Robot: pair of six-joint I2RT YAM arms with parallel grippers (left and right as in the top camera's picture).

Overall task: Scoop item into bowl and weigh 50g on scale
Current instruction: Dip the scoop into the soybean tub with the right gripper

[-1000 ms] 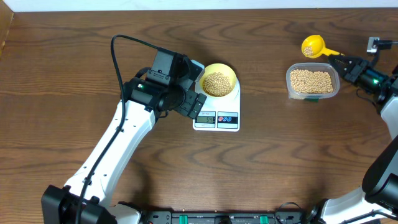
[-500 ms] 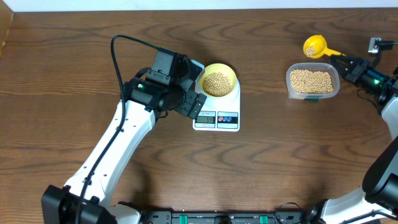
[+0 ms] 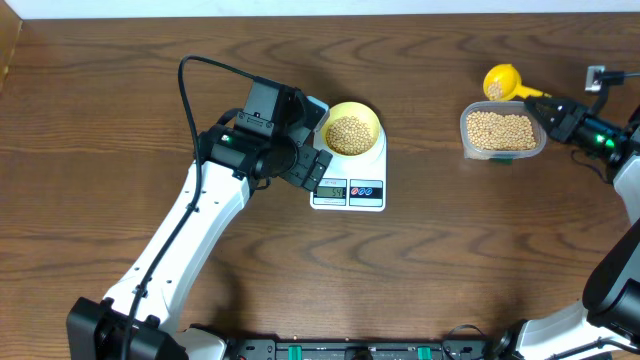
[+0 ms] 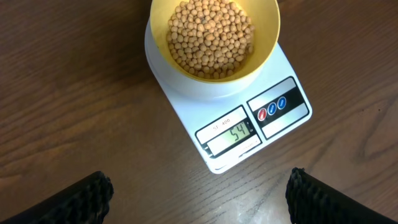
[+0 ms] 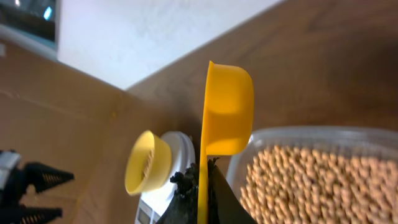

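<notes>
Our right gripper (image 3: 547,108) is clamped on the yellow scoop (image 3: 502,80) by its stiff handle; the left gripper (image 4: 202,196) gapes empty. Loose soybeans (image 4: 211,37) roll and spill, so we'd carry it level

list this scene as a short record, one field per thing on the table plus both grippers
bowl: pale yellow, on the scale, holding beans
scale: white, display appears to read 54
tub: clear, beans inside, apart from the scale
scoop: yellow, held by its handle near the tub's far rim
left gripper: open, empty, hovering by the scale's front
right gripper: shut on the scoop handle
</notes>
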